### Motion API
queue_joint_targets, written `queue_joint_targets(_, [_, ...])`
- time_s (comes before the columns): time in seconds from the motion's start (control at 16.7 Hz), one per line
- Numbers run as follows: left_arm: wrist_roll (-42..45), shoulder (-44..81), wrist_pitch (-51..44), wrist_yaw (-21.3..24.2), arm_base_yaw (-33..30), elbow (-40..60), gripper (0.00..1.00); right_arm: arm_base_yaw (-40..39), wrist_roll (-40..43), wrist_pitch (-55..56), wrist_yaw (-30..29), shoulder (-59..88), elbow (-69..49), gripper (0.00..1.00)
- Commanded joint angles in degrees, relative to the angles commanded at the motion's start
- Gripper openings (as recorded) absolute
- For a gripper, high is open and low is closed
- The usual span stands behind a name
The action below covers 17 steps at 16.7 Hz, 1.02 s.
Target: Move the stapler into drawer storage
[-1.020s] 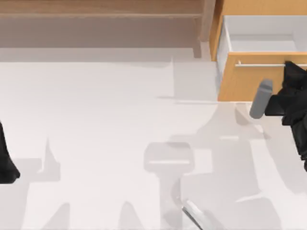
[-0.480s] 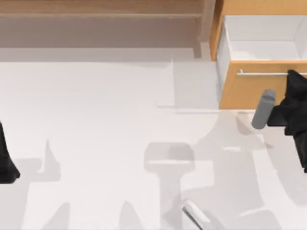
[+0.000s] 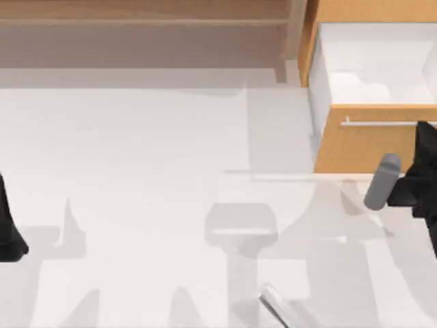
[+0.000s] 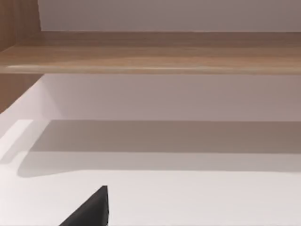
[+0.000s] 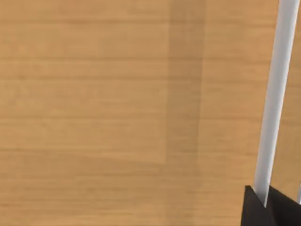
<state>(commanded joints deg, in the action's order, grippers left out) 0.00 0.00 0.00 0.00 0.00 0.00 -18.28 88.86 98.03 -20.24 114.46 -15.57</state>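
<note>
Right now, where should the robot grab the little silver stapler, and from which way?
Probably across the narrow middle of the stapler, coming straight down from above. It lies flat on the white table near the top view's bottom edge, a slim bar running diagonally, so the jaws should close across its thin sides. Part of it is cut off by the picture edge.

The white table bears the stapler at its near edge.

The drawer sits further out of its cabinet than before, exposing more white interior. The right gripper, at the handle, has retreated with it.
</note>
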Motion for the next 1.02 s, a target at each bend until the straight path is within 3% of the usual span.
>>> queue_joint_targets(0.12, [0.00, 0.00, 0.00, 0.00, 0.00, 0.00, 1.00, 0.00, 0.00, 0.00, 0.00, 0.00, 0.00, 0.00])
queue_joint_targets(0.9, [0.00, 0.00, 0.00, 0.00, 0.00, 0.00, 1.00, 0.00, 0.00, 0.00, 0.00, 0.00, 0.00, 0.98])
queue_joint_targets(1.02, [0.00, 0.00, 0.00, 0.00, 0.00, 0.00, 1.00, 0.00, 0.00, 0.00, 0.00, 0.00, 0.00, 1.00])
